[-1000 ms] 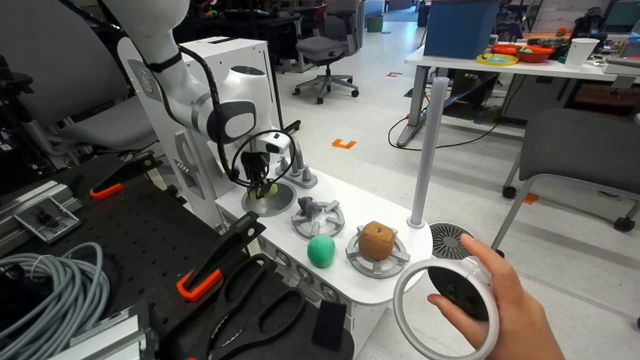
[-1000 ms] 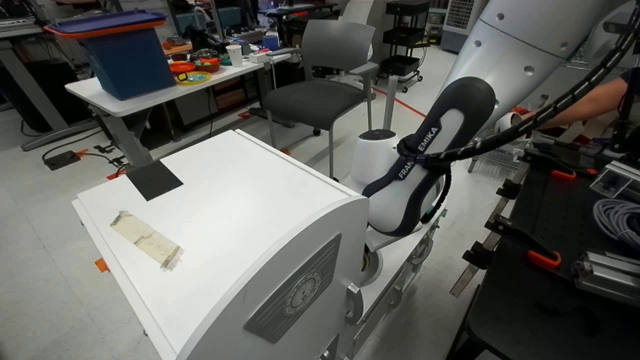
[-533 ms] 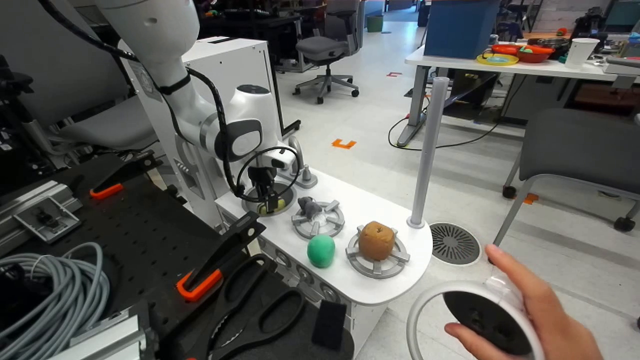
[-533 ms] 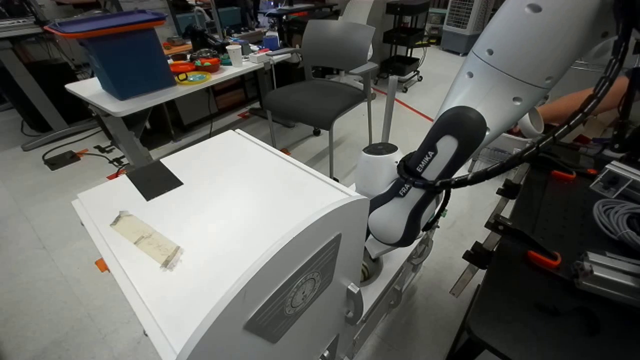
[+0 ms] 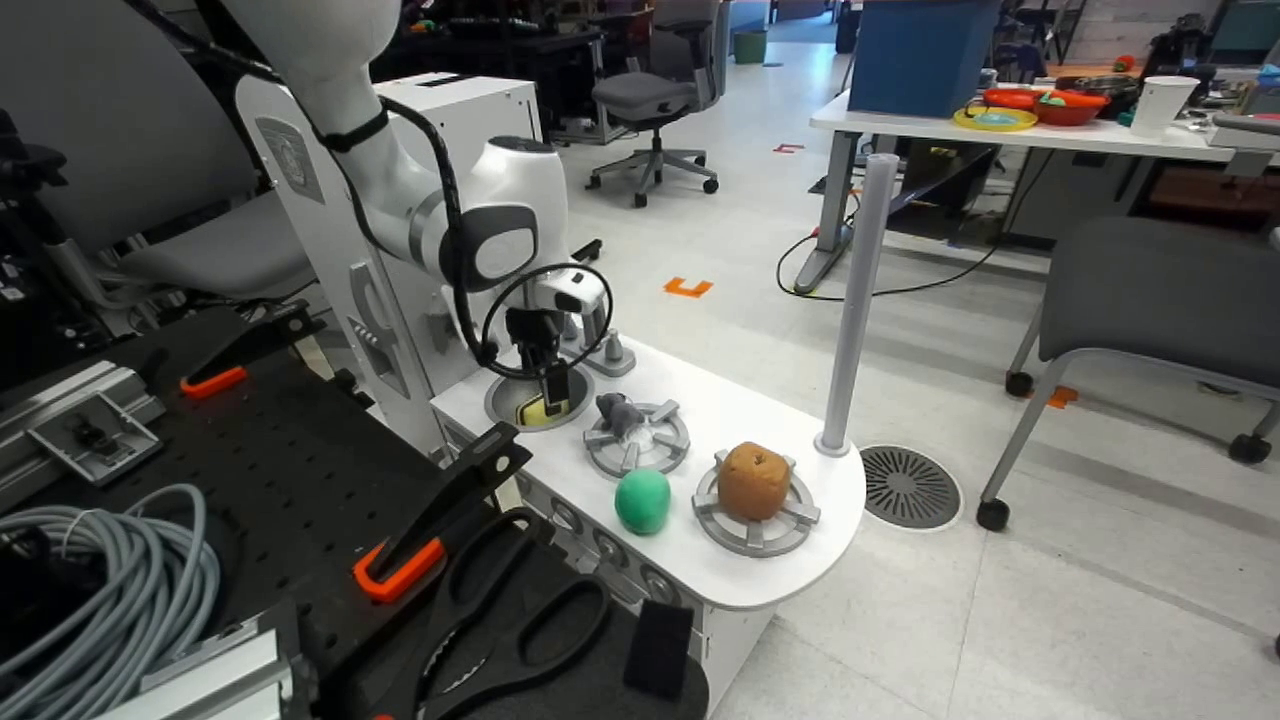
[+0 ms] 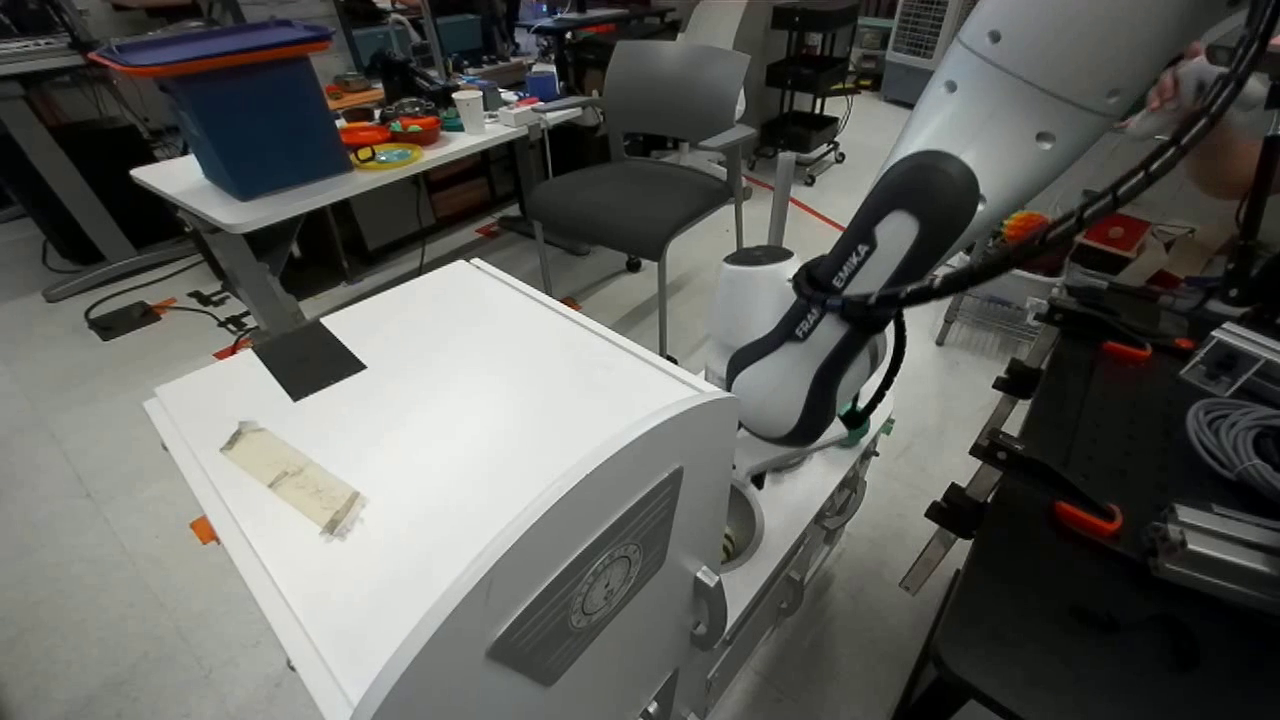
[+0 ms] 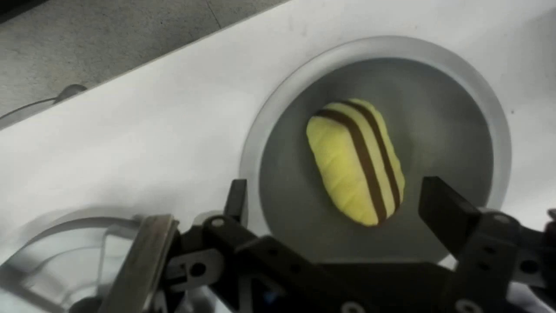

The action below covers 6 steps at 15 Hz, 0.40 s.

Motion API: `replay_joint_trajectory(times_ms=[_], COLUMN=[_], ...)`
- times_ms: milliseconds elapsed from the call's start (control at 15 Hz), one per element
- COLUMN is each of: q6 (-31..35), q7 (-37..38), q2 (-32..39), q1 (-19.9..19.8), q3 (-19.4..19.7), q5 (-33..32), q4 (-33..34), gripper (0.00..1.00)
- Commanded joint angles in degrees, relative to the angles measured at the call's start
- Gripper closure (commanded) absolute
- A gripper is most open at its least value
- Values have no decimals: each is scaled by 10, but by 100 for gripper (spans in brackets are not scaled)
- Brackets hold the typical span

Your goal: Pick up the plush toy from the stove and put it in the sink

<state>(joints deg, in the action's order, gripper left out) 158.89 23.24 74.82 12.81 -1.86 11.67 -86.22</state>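
Pincer, spread wide, hangs clear above the striped plush toy in the sink.

My wrist cam's v. close, looking down past my gripper into the sink, edge of the counter crossing top L. In an ext. view the cam's farther back, high by the rounded corner of the black table, facing across the counter. In an ext. view it looks down over the white cabinet, that table's edge at R. All 3 share the sink.
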Motion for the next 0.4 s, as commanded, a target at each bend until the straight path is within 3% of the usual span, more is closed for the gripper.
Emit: replay_joint_trajectory(times_ms=[0,67,333], q6=[-69,-36,-69], q7=[-8,-2,-5], q2=[-127,-50,-116], q1=[-40,-20,-41], q3=[1,6,7], q5=[14,4,6], q4=[-112,-37,-91], gripper=[0,0,0])
